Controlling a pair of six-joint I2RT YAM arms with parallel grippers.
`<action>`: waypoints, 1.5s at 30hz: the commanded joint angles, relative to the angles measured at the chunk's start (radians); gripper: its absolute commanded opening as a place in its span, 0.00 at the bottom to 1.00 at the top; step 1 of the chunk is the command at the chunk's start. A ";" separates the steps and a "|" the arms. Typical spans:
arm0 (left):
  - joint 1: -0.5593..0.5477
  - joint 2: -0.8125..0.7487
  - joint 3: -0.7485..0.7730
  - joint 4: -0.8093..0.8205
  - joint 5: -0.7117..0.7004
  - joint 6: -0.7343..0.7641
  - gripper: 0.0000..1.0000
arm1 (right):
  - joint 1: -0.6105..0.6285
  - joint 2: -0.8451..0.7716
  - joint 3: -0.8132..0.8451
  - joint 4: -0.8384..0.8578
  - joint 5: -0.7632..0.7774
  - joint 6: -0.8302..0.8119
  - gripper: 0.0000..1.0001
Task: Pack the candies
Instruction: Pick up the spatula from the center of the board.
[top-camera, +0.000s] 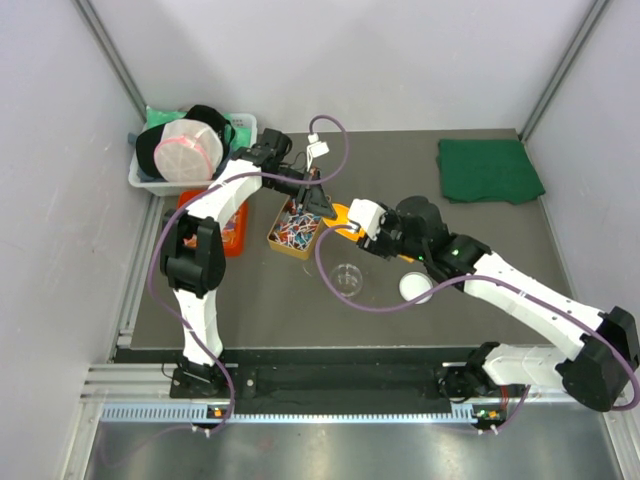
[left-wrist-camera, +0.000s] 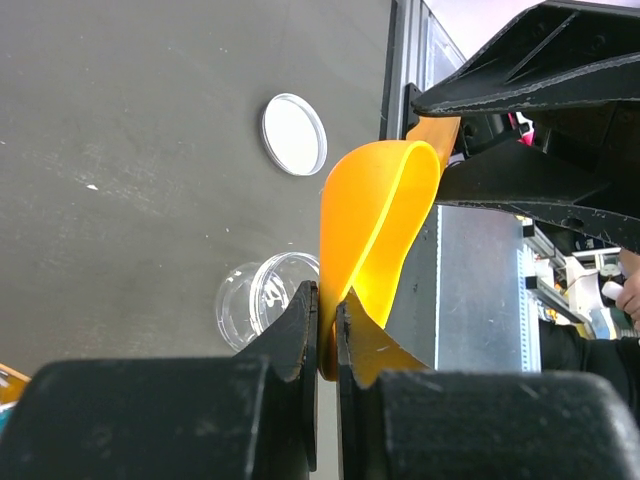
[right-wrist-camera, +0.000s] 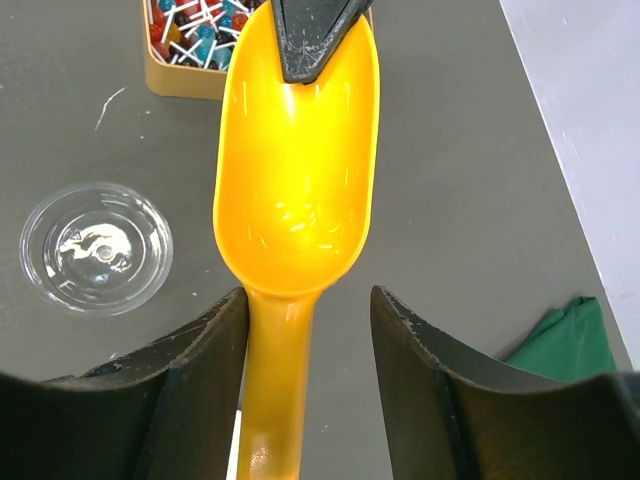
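The scoop (right-wrist-camera: 295, 190) is bright orange-yellow. The candies (right-wrist-camera: 195, 25) are red, blue and white, in a tan box (right-wrist-camera: 180, 82). The cup (right-wrist-camera: 97, 247) is clear, the lid (left-wrist-camera: 294, 134) white, the cloth (top-camera: 488, 170) dark green, the table (top-camera: 250, 290) dark grey, the cables (top-camera: 347, 145) purple

Scoop (right-wrist-camera: 295, 190): glossy, smooth orange plastic. Cup (right-wrist-camera: 97, 247) beside scoop: clear, shiny plastic. Table (right-wrist-camera: 440, 150): matt, dark, lightly speckled. Cloth (top-camera: 488, 170): green fabric.

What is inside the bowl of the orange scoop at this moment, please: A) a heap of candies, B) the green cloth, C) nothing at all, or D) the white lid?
C: in the right wrist view the orange scoop shows a bare, glossy bowl, while the candies lie in the tan box beyond its tip.
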 joint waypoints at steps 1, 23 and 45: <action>-0.005 -0.014 0.039 -0.035 0.067 0.042 0.00 | -0.018 -0.013 -0.018 0.080 -0.019 0.020 0.50; -0.005 -0.013 0.035 -0.014 0.086 0.023 0.00 | -0.026 0.027 -0.005 0.121 -0.056 0.075 0.41; -0.011 0.003 0.018 0.008 0.065 0.016 0.27 | -0.026 0.042 0.007 0.140 -0.051 0.104 0.00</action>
